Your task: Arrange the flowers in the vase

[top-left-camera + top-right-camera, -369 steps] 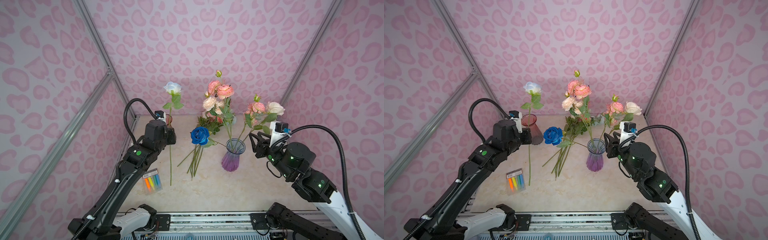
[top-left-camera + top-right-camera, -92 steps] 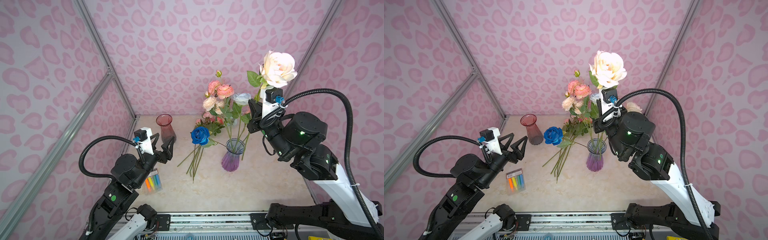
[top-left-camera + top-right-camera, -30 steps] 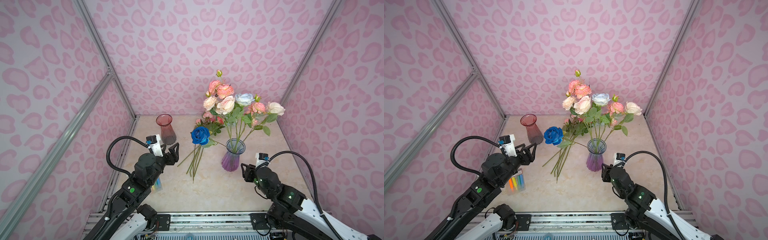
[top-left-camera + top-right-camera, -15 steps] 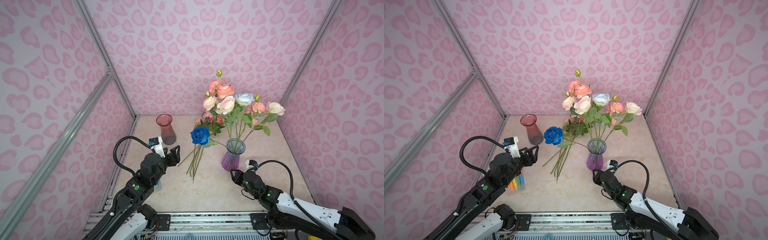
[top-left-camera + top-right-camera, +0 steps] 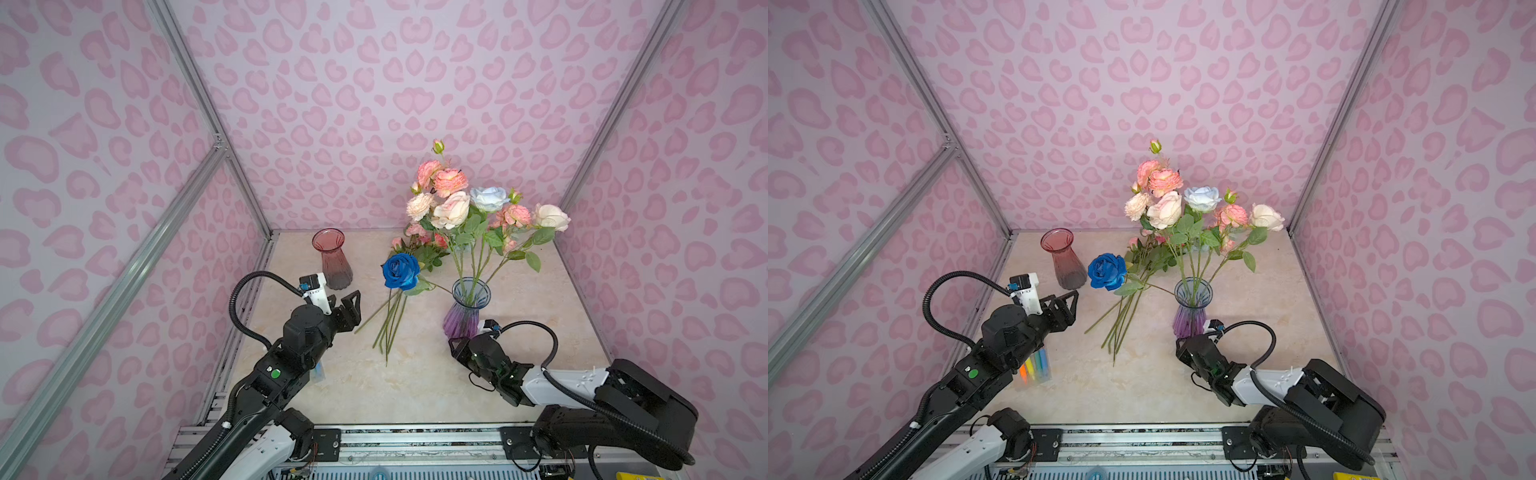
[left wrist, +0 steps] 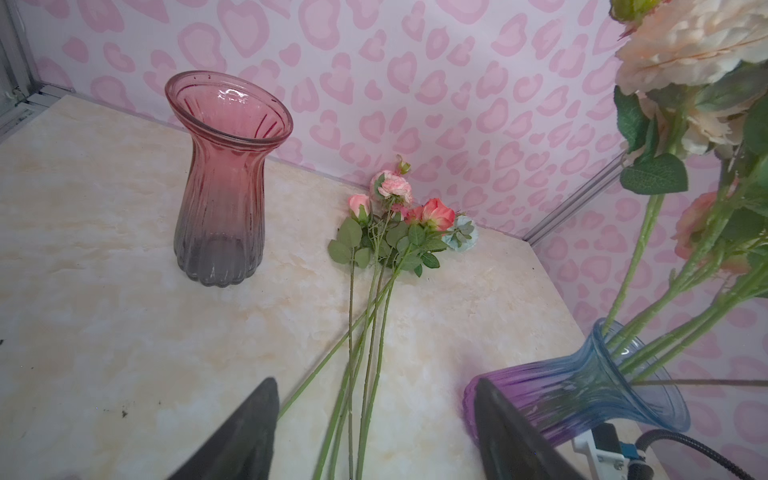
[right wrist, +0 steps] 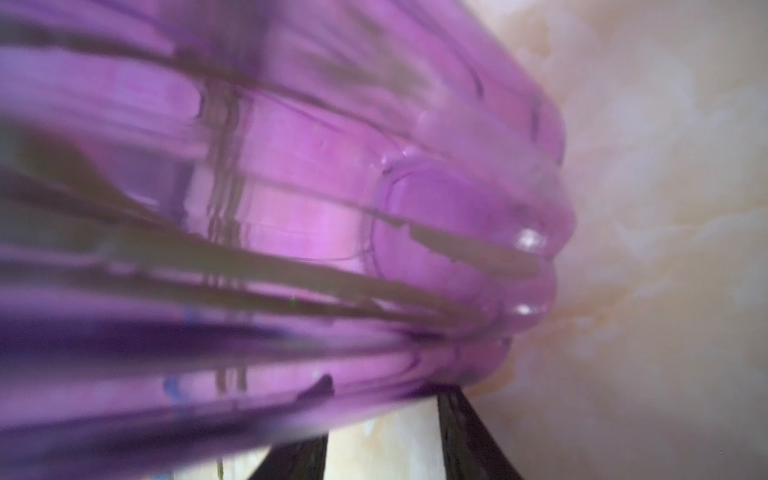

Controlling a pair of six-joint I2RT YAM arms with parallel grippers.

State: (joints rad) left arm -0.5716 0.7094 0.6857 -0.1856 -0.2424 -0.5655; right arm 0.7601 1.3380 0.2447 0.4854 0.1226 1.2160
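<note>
— How many vases stood there?
— Two glass ones, both upright and well apart. There was an empty red-to-grey vase (image 5: 334, 266), and a blue-and-purple vase (image 5: 459, 322) holding the flowers (image 5: 457, 210). I counted about seven open heads above it: pink, peach, cream and one pale blue.
— And outside the vase?
— About four loose stems (image 5: 390, 320) with small pink heads lay on the table (image 5: 415, 386) between the vases. One deep blue rose (image 5: 401, 270) hung over them; where its stem ended I could not tell.
— The grippers?
— Two. The left gripper (image 5: 345, 305) was wide open and held nothing, near the stem ends. The right gripper (image 5: 457, 347) was just beside the purple base, its jaws partly apart with nothing between them.
— The surface and the room?
— The table was beige with a marble look, and one pack of coloured markers (image 5: 1034, 368) lay on it. The walls (image 5: 374, 83) had pink hearts, and there were grey metal posts (image 5: 194, 83)
</note>
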